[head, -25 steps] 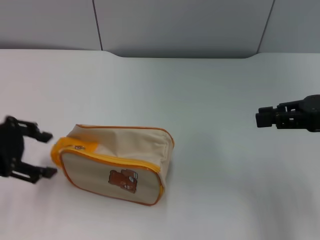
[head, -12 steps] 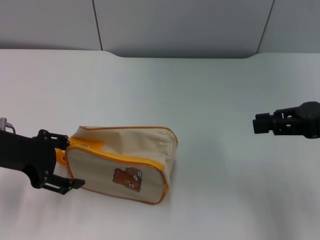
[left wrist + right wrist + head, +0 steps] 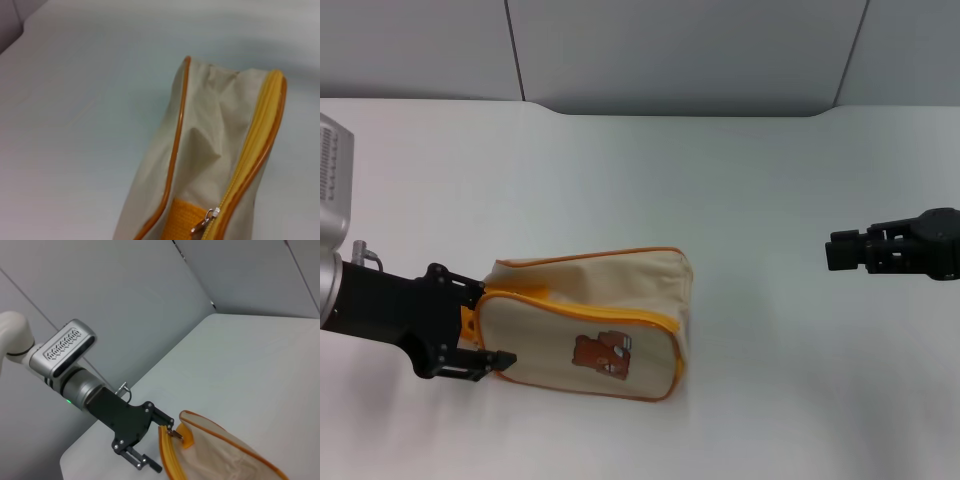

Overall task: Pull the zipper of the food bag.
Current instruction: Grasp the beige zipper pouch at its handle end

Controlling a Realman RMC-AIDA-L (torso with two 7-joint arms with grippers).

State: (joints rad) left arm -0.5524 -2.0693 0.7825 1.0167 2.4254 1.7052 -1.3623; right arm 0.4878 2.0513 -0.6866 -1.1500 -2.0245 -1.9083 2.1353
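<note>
The cream-beige food bag (image 3: 590,290) lies on the white table (image 3: 740,180), its bear print (image 3: 603,353) facing me. The orange-yellow zipper (image 3: 570,312) runs along its upper front edge. My left gripper (image 3: 485,325) is open and straddles the bag's left end, one finger (image 3: 468,290) behind it and one (image 3: 492,360) in front. The left wrist view shows the zipper (image 3: 255,145) and its silver pull tab (image 3: 205,224) close up. The right wrist view shows the left gripper (image 3: 165,450) at the bag's end, by the pull tab (image 3: 172,432). My right gripper (image 3: 840,250) hovers far right.
A grey wall (image 3: 680,50) stands behind the table's far edge. White table surface stretches between the bag and the right gripper.
My left gripper has moved right onto the bag's left end. The bag has slid and turned to the right with it. The right gripper has barely moved.
</note>
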